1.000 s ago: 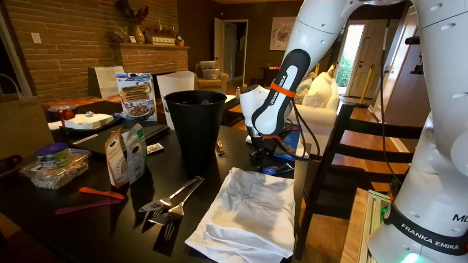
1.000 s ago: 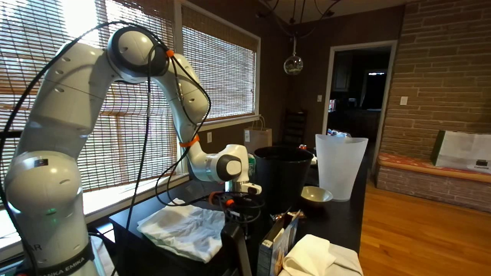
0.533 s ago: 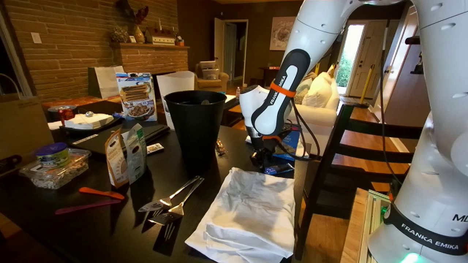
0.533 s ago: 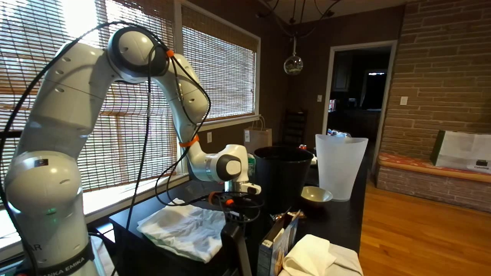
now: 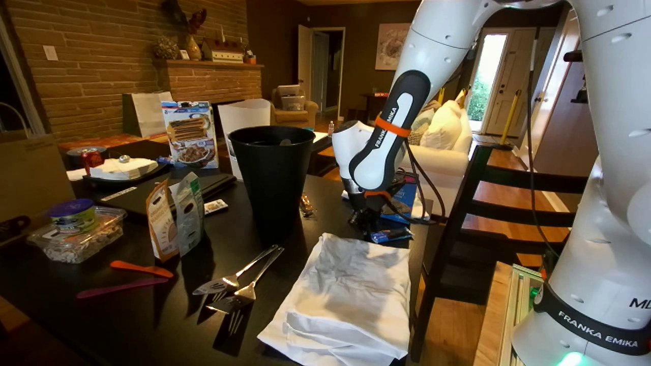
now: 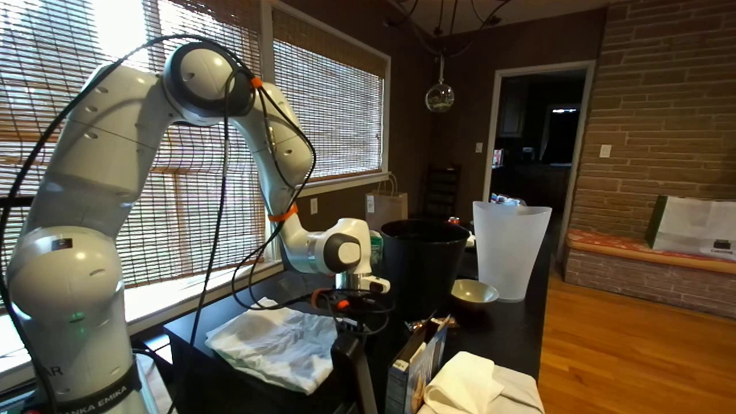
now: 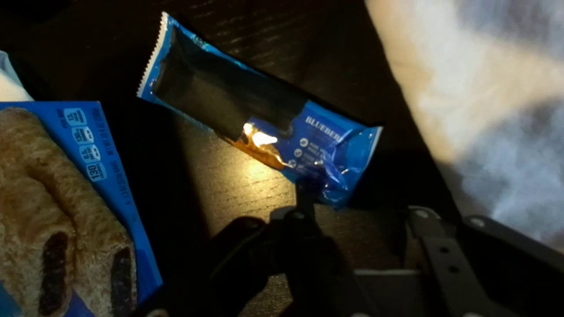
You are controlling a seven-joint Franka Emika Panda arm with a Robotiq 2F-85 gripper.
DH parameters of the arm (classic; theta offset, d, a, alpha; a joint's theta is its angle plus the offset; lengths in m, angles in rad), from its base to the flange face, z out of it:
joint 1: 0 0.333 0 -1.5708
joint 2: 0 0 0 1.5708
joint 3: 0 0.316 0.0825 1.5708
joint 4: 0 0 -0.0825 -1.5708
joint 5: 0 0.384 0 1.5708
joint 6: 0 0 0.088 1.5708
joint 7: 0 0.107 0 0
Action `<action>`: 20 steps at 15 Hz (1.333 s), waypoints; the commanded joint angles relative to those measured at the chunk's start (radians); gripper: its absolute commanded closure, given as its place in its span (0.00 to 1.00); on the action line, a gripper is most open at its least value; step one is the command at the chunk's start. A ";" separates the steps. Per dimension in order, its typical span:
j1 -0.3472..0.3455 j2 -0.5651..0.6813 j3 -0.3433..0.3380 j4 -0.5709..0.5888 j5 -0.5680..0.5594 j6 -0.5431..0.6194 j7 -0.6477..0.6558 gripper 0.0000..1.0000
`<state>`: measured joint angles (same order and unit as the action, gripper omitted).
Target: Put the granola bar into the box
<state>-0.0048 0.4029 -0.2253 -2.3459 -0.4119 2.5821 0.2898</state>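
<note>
A blue-wrapped granola bar [image 7: 260, 110] lies slantwise on the dark table [image 7: 233, 189], outside the blue carton [image 7: 66, 207] and between it and the white cloth [image 7: 476, 97]. The Robotiq gripper [image 7: 358, 210], at the bar's printed end, has its jaws spread part-way and grips nothing; one fingertip [image 7: 305, 198] overlaps the wrapper's near edge in the wrist view, though contact cannot be judged. Closing here would probably pinch only a corner, since most of the bar lies beyond the jaws; the bar could swivel or slip out on its slick film. A fingertip landing on the bar rather than beside it could push it along the table. The wrist view crops the carton at left and below, leaving its mouth unseen; in an exterior view a dark post [image 6: 352, 362] screens the gripper's lower end, and the bar cannot be made out.
</note>
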 commanded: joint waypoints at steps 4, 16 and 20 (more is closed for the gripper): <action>0.010 0.005 -0.009 -0.002 0.007 0.006 -0.005 0.90; -0.036 -0.185 0.033 -0.029 0.082 -0.040 -0.137 1.00; -0.079 -0.320 0.071 -0.017 0.203 -0.125 -0.310 1.00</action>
<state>-0.0403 0.2013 -0.1911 -2.3461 -0.2997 2.5274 0.1095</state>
